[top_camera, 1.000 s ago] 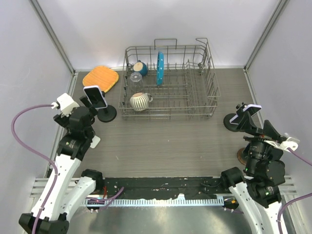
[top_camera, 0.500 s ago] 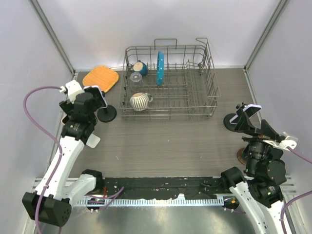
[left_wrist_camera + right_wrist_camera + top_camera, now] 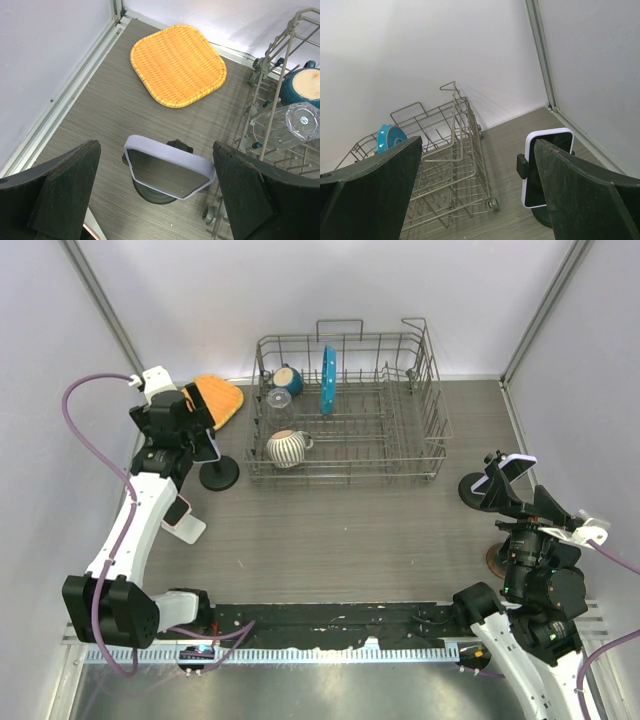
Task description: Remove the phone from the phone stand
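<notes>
A phone in a lavender case stands tilted on a black stand at the left of the table. My left gripper hovers above it, open, one finger on each side and neither touching. From above, that gripper covers most of this phone; the stand's round base shows. A second phone, white-cased, sits clamped on another black stand at the right. My right gripper is open, short of it and empty.
A wire dish rack at the back holds a striped mug, a teal cup, a glass and a blue plate. An orange woven mat lies back left. A flat white item lies by the left arm.
My left arm has swung back, carrying its open gripper from the near left of the lavender phone to above it. The right arm has stayed still.
</notes>
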Available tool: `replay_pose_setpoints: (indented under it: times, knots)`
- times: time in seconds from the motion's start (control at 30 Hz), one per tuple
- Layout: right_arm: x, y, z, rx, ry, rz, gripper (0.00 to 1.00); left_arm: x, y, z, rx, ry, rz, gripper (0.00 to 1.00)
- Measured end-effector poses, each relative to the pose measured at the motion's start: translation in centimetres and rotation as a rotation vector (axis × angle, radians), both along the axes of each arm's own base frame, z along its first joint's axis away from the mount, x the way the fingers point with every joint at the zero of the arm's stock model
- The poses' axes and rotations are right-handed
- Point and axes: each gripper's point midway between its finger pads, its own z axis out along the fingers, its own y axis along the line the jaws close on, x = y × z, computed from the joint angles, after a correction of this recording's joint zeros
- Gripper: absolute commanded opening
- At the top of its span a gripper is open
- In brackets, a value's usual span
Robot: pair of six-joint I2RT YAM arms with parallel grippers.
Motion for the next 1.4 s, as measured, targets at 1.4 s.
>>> replay_pose_setpoints:
  times: [1.4]
  knots:
    - [0.0,0.0,0.0,-0.007,0.002,-0.002,1.00,2.2,-1.6,-3.2,0.014,0.017,-0.354,0.62]
